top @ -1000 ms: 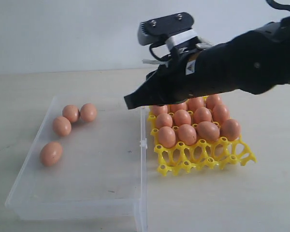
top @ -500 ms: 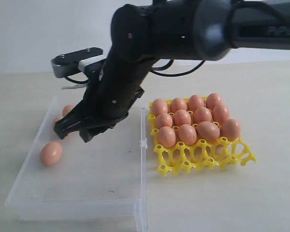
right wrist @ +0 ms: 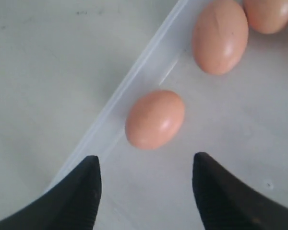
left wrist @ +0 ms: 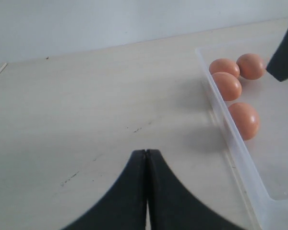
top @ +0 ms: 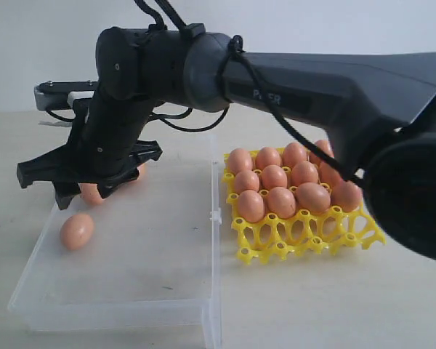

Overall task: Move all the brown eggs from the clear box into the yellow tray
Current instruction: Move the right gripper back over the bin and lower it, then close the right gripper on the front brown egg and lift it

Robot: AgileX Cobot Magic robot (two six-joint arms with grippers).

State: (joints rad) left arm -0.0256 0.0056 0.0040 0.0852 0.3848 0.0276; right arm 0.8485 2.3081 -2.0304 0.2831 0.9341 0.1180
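Observation:
The clear box (top: 152, 283) lies on the left and holds several brown eggs. One egg (top: 77, 230) lies alone by the box's left wall, and others (top: 93, 195) are partly hidden behind my right arm. My right gripper (top: 43, 186) has reached across the middle and hangs open just above and behind the lone egg (right wrist: 155, 119), empty (right wrist: 146, 159). The yellow tray (top: 305, 236) on the right carries several eggs (top: 280, 201). My left gripper (left wrist: 146, 152) is shut and empty over bare table, left of the box wall (left wrist: 230, 139); the box's eggs (left wrist: 243, 120) show there too.
The right arm stretches over the box from the right, covering its back part. A black fingertip of the right gripper (left wrist: 285, 52) shows at the edge of the left wrist view. The box's clasp tab (top: 216, 216) faces the tray.
The right arm has swung from above the tray leftward and down over the box to its left wall. Its jaws are open. Eggs have not moved.

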